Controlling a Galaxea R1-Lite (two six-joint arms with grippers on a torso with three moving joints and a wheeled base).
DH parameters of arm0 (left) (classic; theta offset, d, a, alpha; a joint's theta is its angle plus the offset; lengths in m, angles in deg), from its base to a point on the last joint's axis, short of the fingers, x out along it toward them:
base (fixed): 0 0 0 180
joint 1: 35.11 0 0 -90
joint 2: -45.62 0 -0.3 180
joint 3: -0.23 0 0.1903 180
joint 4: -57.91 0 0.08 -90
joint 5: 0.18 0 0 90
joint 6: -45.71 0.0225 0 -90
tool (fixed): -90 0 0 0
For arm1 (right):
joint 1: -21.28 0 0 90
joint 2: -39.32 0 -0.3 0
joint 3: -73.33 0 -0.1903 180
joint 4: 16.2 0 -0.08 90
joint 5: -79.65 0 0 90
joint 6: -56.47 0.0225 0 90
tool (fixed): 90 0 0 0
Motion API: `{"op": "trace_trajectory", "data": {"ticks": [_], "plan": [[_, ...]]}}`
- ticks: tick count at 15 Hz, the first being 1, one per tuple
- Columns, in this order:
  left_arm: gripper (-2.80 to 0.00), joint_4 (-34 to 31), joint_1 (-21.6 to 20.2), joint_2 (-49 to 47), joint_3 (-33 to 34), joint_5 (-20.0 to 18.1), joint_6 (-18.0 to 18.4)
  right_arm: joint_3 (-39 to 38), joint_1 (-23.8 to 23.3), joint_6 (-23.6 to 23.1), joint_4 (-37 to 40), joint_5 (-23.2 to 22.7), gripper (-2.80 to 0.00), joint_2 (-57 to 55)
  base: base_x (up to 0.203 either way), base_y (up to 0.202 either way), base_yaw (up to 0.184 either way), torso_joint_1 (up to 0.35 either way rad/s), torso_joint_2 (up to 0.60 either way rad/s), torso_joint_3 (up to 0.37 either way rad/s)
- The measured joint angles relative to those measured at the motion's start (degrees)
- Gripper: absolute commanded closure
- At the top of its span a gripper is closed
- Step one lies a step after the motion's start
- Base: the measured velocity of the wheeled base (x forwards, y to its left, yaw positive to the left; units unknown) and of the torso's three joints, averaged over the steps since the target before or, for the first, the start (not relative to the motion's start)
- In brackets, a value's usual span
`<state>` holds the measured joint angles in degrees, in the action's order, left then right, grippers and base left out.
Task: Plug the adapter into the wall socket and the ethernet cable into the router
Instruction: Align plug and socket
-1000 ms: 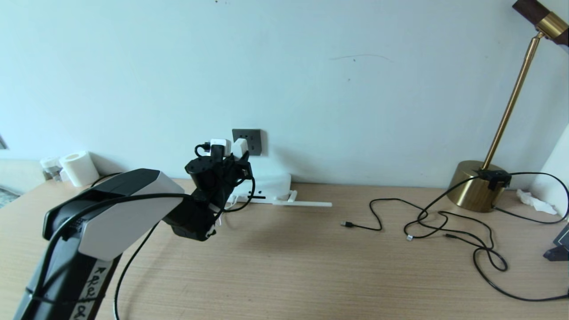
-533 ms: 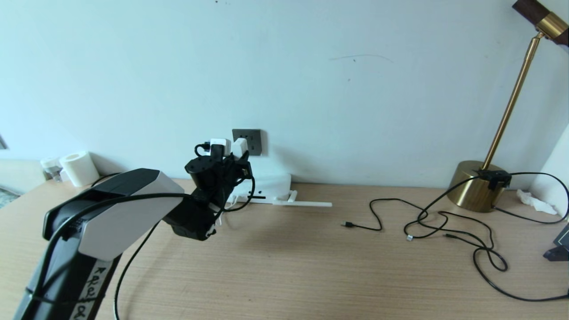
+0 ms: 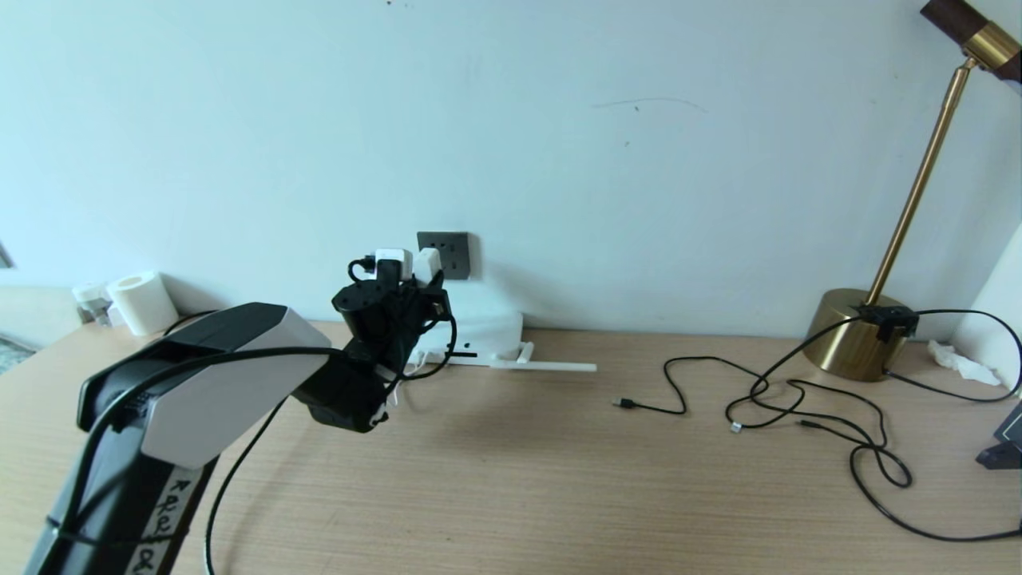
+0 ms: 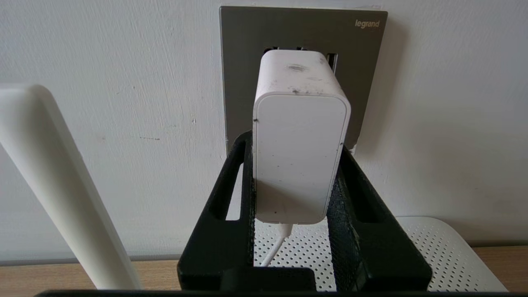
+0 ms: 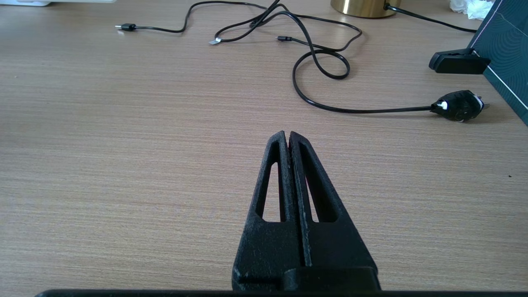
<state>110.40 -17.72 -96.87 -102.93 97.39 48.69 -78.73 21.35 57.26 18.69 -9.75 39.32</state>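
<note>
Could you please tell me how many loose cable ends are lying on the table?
4. Three lie mid-table: a black connector, a pale-tipped connector and a thin black connector. A bulkier black plug lies apart beside a dark panel. More may be hidden.

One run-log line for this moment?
left hand: shut on adapter | adapter: against wall socket | right hand: shut, idle above table

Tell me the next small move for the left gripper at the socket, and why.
Probably press straight on toward the wall. The left gripper is clamped on the adapter, whose front end is up at the wall socket, over its lower slots; whether it is fully seated cannot be told. A short firm push before letting go seems safest. The right gripper rests shut over the table.
</note>
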Motion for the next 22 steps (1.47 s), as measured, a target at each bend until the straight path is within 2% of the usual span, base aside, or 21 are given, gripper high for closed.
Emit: {"op": "trace_trajectory", "data": {"ticks": [22], "plan": [[0.00,-1.2,-0.4,-0.8,-1.2,-0.5,0.0,0.0,0.0,0.0,0.0,0.0,0.00,0.0,0.000,0.000,0.000,0.000,0.00,0.000]]}}
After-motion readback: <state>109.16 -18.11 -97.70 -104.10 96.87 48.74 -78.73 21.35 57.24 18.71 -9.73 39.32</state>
